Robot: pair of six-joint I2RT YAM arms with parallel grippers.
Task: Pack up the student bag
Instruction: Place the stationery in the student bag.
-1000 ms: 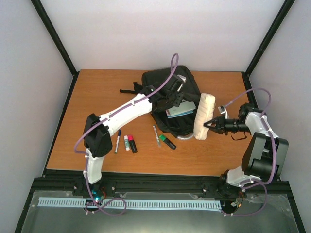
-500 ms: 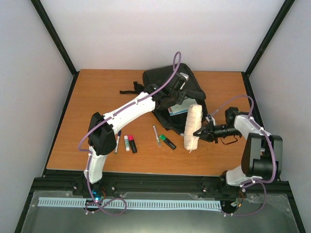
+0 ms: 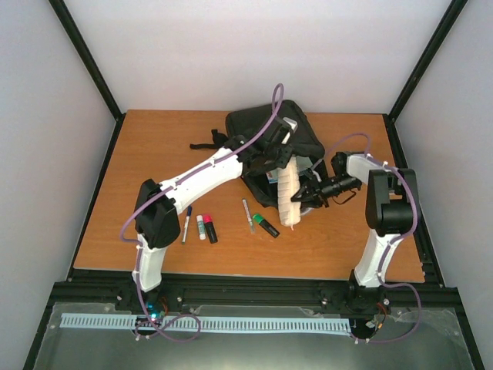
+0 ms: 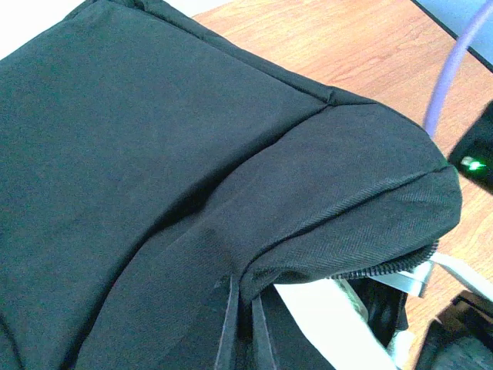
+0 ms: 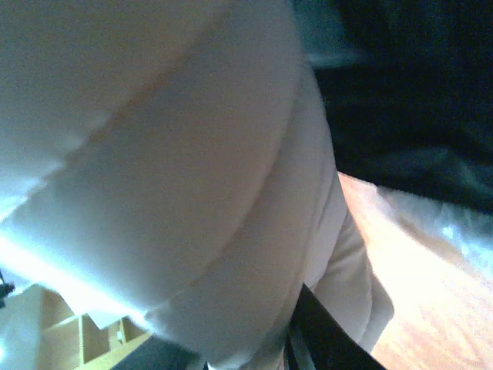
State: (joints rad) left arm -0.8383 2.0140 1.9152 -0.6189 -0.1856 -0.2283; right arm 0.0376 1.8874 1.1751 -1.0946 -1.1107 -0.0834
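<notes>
The left gripper (image 4: 243, 327) is pinching fully closed on the zip edge of the student bag (image 3: 258, 127), which is lying by the counter's (image 3: 154, 154) far edge, and is holding its mouth open. The right gripper (image 3: 306, 193) is clamping a cream rolled pouch (image 3: 289, 196), apparently aiming it inside.

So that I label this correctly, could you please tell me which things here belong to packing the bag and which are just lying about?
In the job: student bag, gripped by left tool; cream pouch, in right tool.
Lying about: blue pen, pink-capped marker, black marker, thin pen, green highlighter.
</notes>
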